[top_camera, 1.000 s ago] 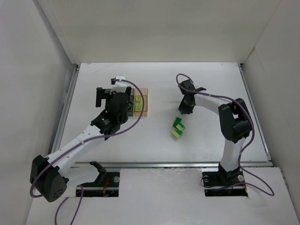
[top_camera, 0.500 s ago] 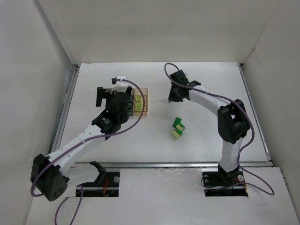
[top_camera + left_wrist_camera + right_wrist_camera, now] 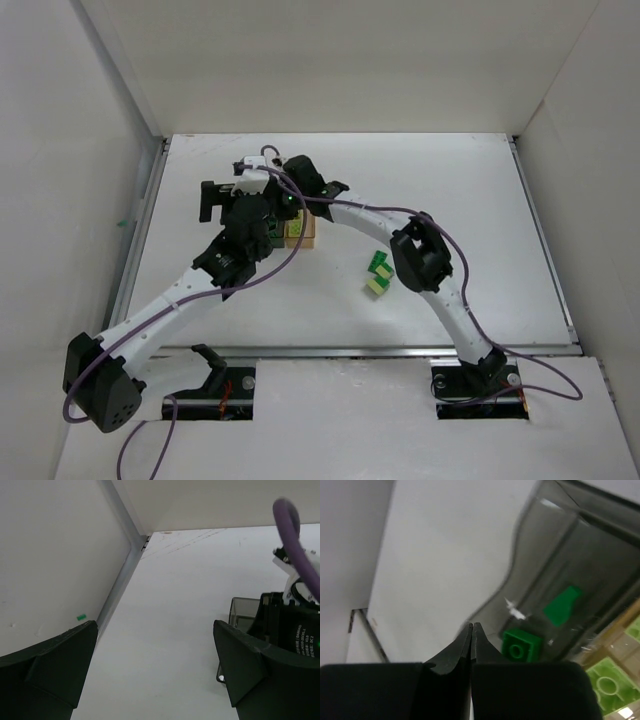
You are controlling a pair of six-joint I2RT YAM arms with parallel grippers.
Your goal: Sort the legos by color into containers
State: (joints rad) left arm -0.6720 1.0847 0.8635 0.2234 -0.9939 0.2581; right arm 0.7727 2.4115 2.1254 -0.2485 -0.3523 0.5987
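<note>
The smoky dark grey container (image 3: 555,555) and the amber container (image 3: 304,232) stand together at mid-left of the table. My right gripper (image 3: 472,626) is shut with nothing seen between its jaws, hovering over the grey container's near corner. A dark green lego (image 3: 521,648) lies in the grey container just beside its fingers. A pale yellow-green lego (image 3: 607,685) lies in the amber container. My left gripper (image 3: 155,665) is wide open and empty, just left of the grey container (image 3: 242,612). A small cluster of legos, dark green (image 3: 381,263) and pale (image 3: 376,286), lies on the table.
My right arm (image 3: 360,215) stretches across the table's middle, its wrist (image 3: 305,178) close beside my left wrist (image 3: 245,215). A side wall with a metal rail (image 3: 120,575) runs along the table's left edge. Purple cables loop over both arms.
My right arm has swung from beside the loose legos at mid-table leftward to above the containers. The left arm has barely moved.
</note>
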